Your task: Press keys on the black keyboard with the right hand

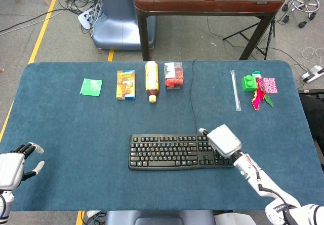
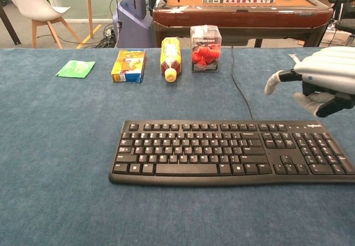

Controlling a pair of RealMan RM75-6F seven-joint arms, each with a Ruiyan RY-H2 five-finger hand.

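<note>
Keyboard: the black keyboard lies flat at the table's near middle, its cable running away toward the far edge.
Right hand: the right hand hovers above the keyboard's right end — fingers apart, holding nothing, clear of the keys.
Left hand: the left hand sits at the near left table edge — fingers spread, empty.

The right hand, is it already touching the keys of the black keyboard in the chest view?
No, the right hand hangs above the black keyboard with a clear gap under its fingers.
</note>
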